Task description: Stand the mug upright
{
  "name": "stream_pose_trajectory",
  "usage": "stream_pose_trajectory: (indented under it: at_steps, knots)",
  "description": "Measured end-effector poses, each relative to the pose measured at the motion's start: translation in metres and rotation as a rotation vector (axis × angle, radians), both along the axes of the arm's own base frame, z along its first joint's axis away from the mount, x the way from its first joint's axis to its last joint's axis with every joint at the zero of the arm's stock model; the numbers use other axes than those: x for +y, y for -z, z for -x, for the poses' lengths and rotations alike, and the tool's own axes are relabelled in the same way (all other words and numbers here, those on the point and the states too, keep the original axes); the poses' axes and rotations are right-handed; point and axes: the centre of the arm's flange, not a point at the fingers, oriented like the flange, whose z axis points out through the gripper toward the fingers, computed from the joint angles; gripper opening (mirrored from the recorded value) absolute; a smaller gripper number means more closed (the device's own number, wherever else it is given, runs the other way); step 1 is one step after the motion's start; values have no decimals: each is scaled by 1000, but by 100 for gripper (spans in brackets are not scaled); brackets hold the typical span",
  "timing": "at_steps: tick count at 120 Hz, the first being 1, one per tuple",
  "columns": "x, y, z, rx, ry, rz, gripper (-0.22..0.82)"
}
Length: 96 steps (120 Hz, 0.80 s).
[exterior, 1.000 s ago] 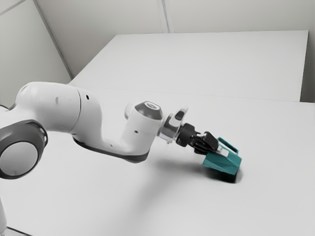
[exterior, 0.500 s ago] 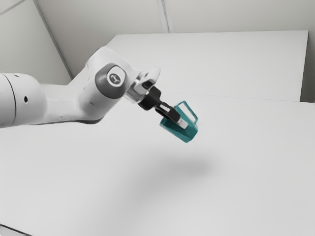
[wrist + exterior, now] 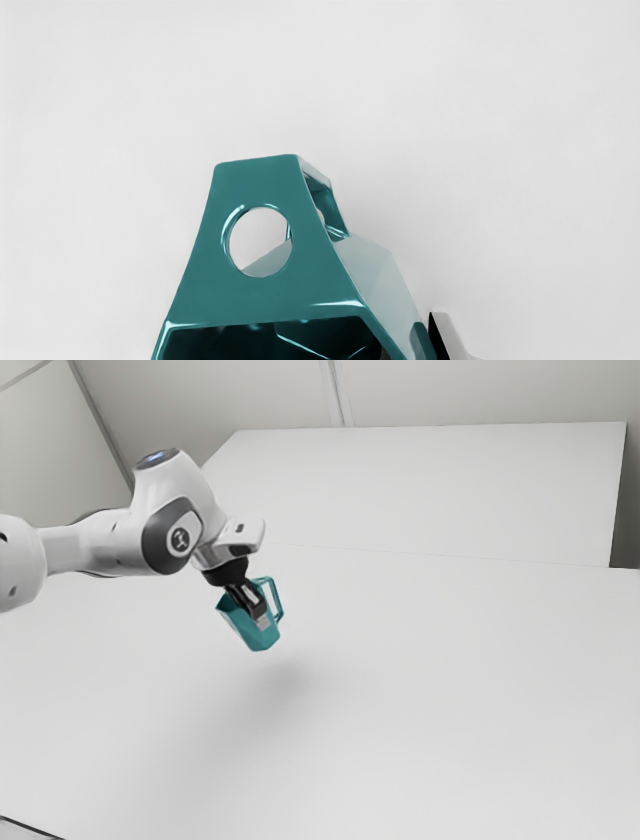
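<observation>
In the exterior view my gripper (image 3: 259, 614) hangs above the table, shut on the teal mug (image 3: 257, 640). The mug is tilted in the air, its mouth toward the exterior view's upper left and its handle (image 3: 277, 600) on the exterior view's right. The wrist view looks onto the mug (image 3: 260, 302) from its mouth side, with the dark inside showing and the pierced handle part standing out beyond the rim. One finger (image 3: 449, 335) lies against the mug's outer wall there; the opposite finger is hidden.
The broad white table (image 3: 440, 710) lies below the mug, with a soft shadow on it. Behind it is another pale flat surface (image 3: 430, 490), in front of the room's walls. The arm comes in from the exterior view's left.
The mug has been lifted off the table and carried in my gripper toward the exterior view's left. Its tilt has changed, the mouth side now being higher, and the arm has drawn back.
</observation>
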Motion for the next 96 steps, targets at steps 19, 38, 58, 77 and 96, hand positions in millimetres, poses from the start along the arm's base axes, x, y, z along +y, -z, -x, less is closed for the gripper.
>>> stream_pose_trajectory:
  at_steps: [19, 38, 58, 77, 96]
  knots:
    - [13, 18, 6, 37, -27, -65, -17]
    - [15, 40, 17, 69, -36, -109, -17]
    - [19, 52, 23, 66, -46, -146, -17]
    - [25, 67, 28, 54, -58, -176, -17]
    - [25, 78, 28, 26, -74, -179, -17]
